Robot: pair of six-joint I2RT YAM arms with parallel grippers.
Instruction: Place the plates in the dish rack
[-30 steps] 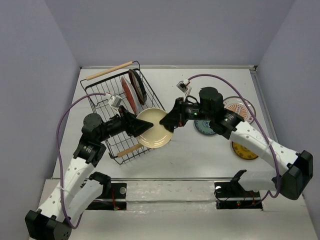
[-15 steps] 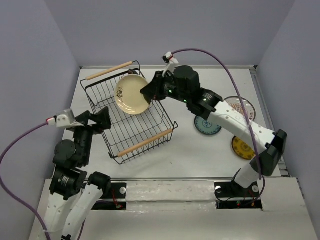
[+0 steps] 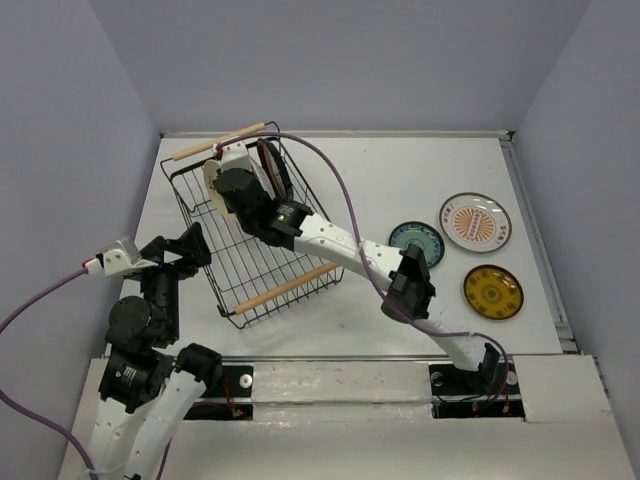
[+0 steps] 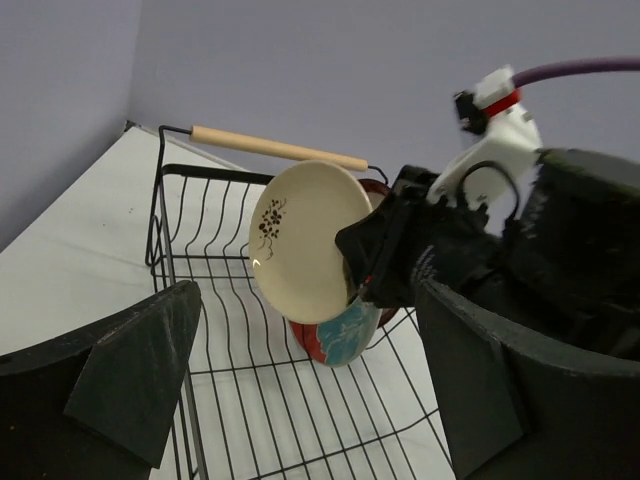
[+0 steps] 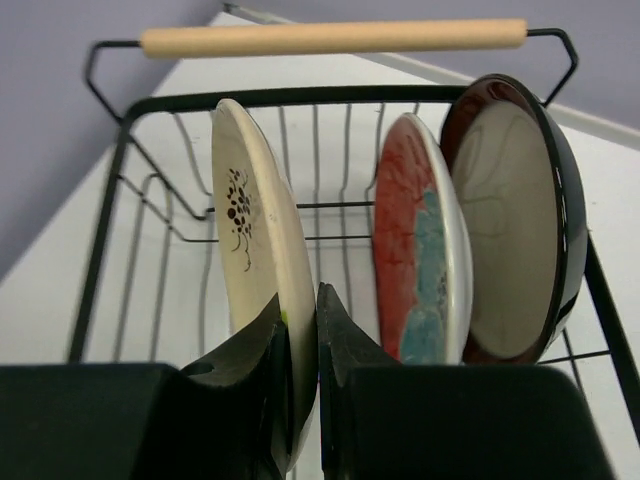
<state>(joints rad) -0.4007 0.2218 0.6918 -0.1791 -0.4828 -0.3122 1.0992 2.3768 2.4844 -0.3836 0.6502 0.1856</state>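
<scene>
The dish rack [image 3: 290, 285] stands at the left of the table. My right gripper [image 5: 300, 310] is shut on the lower rim of the cream plate with the black mark [image 5: 250, 240] and holds it upright inside the rack's far end. To its right the red-and-teal floral plate [image 5: 420, 250] and the maroon-rimmed beige plate [image 5: 515, 220] stand on edge in the rack. My left gripper [image 4: 300, 400] is open and empty over the rack's near left side. It looks at the cream plate [image 4: 305, 240] and the right gripper [image 4: 390, 260].
On the table to the right lie the small teal-blue plate [image 3: 417, 245], the white plate with orange sunburst [image 3: 475, 221] and the yellow plate [image 3: 493, 291]. The rack's far wooden handle [image 5: 335, 37] runs above the plates. The right arm stretches across the rack.
My right arm has carried the cream plate left and down to the rack's far end, where it now stands on edge. The left arm has barely moved in the last half second.
</scene>
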